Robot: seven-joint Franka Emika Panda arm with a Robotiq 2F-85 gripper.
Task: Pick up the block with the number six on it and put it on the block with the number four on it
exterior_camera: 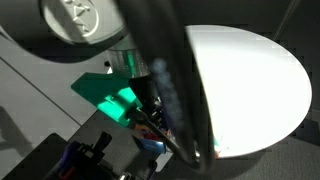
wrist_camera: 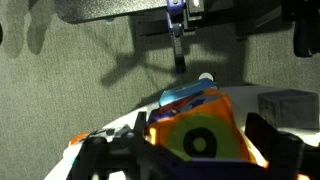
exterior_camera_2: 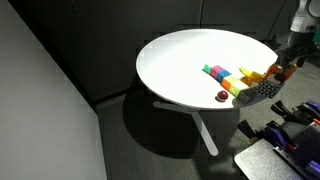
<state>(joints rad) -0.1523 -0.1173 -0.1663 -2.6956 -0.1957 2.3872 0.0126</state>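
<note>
The block with the number six (wrist_camera: 205, 130) sits centred between the tool (wrist_camera: 198, 150) jaws, which are spread wide — directly beneath it.

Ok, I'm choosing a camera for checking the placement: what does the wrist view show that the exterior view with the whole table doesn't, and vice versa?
Only the wrist view: the green patch with a black ring on the block with the number six, close between the jaws, a blue block by it. Only the exterior view: the whole white table, the row of coloured blocks, a small red thing. Both: the gripper over blocks near the table's edge.
</note>
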